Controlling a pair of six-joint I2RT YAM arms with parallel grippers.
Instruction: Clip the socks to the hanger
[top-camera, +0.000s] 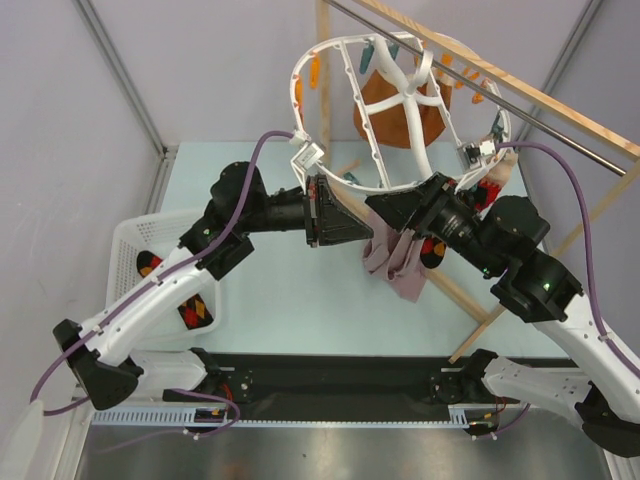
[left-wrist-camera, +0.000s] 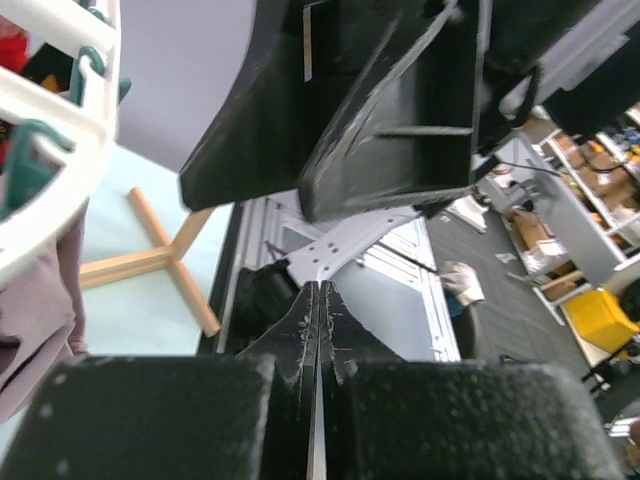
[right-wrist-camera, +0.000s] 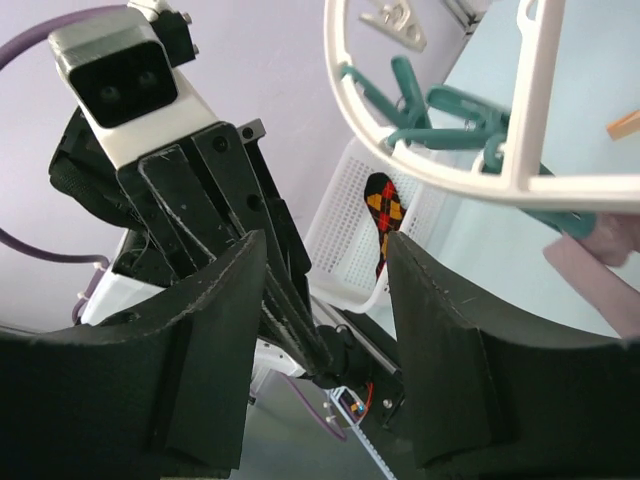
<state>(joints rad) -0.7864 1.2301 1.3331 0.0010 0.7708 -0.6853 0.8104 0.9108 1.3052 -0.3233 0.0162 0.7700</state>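
Socks (top-camera: 197, 310) lie in the basket (top-camera: 150, 222) at the near left, well apart from both grippers. The left gripper (left-wrist-camera: 318, 292) is clenched on nothing. The right gripper (right-wrist-camera: 325, 245) is released and empty. Both are by the hanger's (top-camera: 296, 80) near rim.
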